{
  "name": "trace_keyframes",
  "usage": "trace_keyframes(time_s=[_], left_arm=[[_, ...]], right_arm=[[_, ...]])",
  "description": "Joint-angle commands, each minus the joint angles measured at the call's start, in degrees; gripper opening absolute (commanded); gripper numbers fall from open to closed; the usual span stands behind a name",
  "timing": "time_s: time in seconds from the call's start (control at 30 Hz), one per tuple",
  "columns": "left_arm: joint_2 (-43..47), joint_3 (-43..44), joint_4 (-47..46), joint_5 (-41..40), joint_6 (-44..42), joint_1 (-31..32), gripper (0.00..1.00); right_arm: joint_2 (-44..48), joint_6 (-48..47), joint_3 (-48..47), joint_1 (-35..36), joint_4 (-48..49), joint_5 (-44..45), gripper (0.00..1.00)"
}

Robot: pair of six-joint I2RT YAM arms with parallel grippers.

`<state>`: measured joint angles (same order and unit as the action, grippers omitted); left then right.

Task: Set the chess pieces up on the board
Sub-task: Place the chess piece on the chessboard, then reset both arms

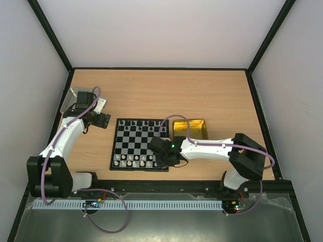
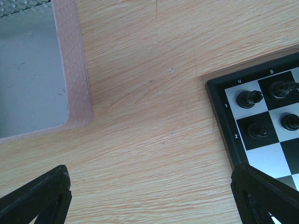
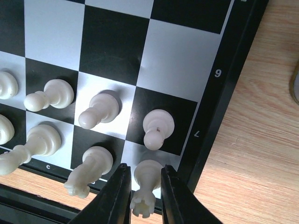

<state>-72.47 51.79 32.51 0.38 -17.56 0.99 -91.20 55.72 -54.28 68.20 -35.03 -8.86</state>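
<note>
Right pincer (image 3: 144,171) flanks the cream plastic rook (image 3: 146,184) on the corner square at 5 o'clock of the black-and-silver chessboard (image 3: 219,112); clenched or released, cannot tell. Placement step, apparently. Next move: open fully and lift straight clear. Left pincer (image 2: 150,177) gapes, idle.

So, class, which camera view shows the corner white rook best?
The right wrist view: the white rook fills the foreground between the fingers. The top external view hides it under the right gripper; the left wrist view misses it.

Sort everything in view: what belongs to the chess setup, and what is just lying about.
Job: board, black pieces, white pieces, white rook between the jaws of the right gripper.
Lying about: gold tray, grey bin.
</note>
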Motion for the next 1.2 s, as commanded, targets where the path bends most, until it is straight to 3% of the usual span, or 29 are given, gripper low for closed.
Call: trace_keyframes(time_s=[0.0, 0.63, 1.03, 1.17], left_arm=[[0.3, 0.0, 0.4, -0.1, 0.1, 0.2, 0.94], [0.4, 1.3, 1.4, -0.5, -0.3, 0.2, 0.94], [0.0, 2.3, 1.5, -1.9, -1.5, 0.0, 0.94], [0.8, 3.8, 3.1, -2.1, -2.0, 0.0, 0.94]], right_arm=[[0.0, -0.2, -2.4, 0.4, -3.1, 2.5, 0.18], [5.0, -1.3, -8.3, -1.0, -12.3, 10.1, 0.25], [15.8, -11.2, -7.2, -16.2, -13.3, 14.5, 0.21], [19.0, -14.1, -5.6, -21.6, -11.8, 13.7, 0.27]])
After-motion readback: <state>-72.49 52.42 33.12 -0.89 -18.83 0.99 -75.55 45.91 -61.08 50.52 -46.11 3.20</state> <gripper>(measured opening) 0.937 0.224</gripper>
